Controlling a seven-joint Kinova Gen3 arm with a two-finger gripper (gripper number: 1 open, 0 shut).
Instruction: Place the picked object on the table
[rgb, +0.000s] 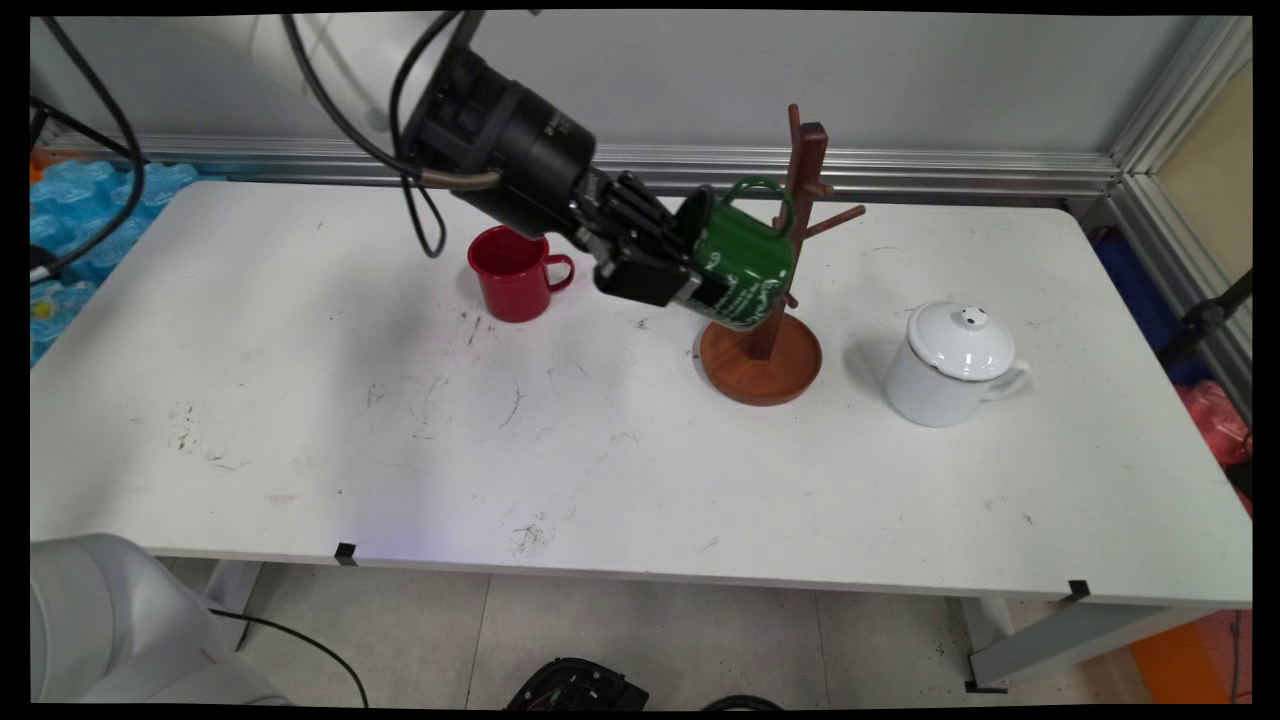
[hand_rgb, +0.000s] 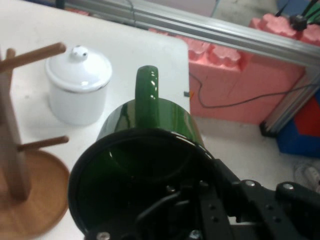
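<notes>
We see the gripper (rgb: 690, 272) clamped on the rim of a green enamel mug (rgb: 745, 262), one finger seemingly inside the mouth. The mug hangs tipped on its side against the wooden mug tree (rgb: 775, 300), handle up beside the pegs, though we cannot tell if it touches one. A red mug (rgb: 514, 274) and white lidded pot (rgb: 950, 365) stand on the table (rgb: 400, 440).

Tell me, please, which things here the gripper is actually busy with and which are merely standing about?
In use:
- gripper, shut on the green mug's rim
- green mug, held tilted in the air
- wooden mug tree, right beside the mug

Standing about:
- red mug, upright
- white lidded pot
</notes>
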